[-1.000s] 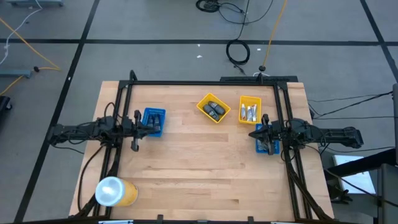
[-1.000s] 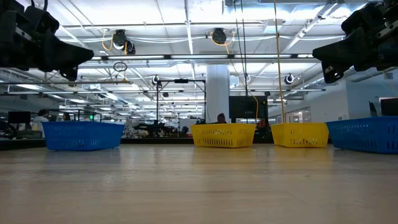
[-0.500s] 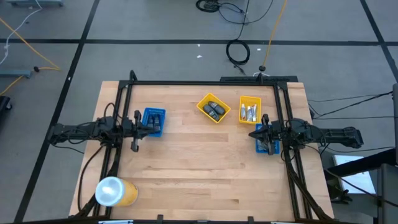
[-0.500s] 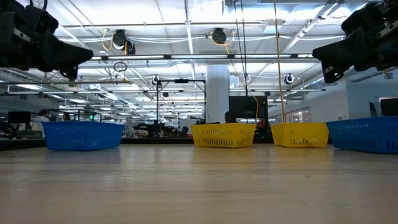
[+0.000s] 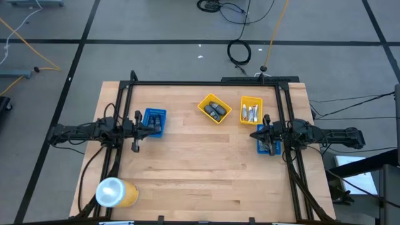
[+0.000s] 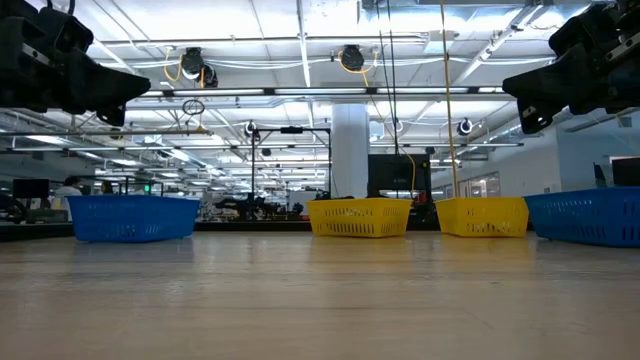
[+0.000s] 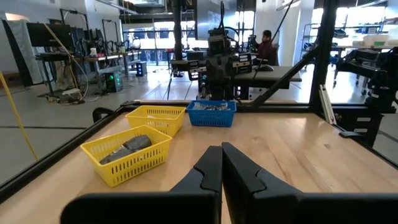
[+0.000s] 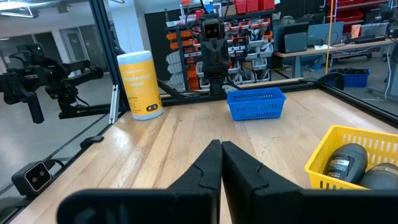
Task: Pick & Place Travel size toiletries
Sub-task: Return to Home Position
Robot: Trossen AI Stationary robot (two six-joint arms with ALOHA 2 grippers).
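Observation:
The travel size toiletries lie in trays on the wooden table. Dark bottles (image 5: pixel 215 111) fill one yellow tray (image 5: pixel 205 102), and silvery tubes (image 5: pixel 251 114) fill the other yellow tray (image 5: pixel 251 100). A blue tray (image 5: pixel 156 115) sits under my left gripper (image 5: pixel 153 127) and another blue tray (image 5: pixel 269 147) under my right gripper (image 5: pixel 253 133). Both grippers hang level above the table, shut and empty, facing each other. The left wrist view shows the shut left gripper (image 7: pixel 222 149) and the bottles (image 7: pixel 124 149). The right wrist view shows the shut right gripper (image 8: pixel 221 146) and the bottles (image 8: pixel 342 163).
A large yellow canister of wipes (image 5: pixel 115 192) with a whitish top stands at the table's near left corner. A dark frame (image 5: pixel 206 82) runs along the table's far and side edges. Bare wood (image 5: pixel 206 162) spreads across the middle and near part of the table.

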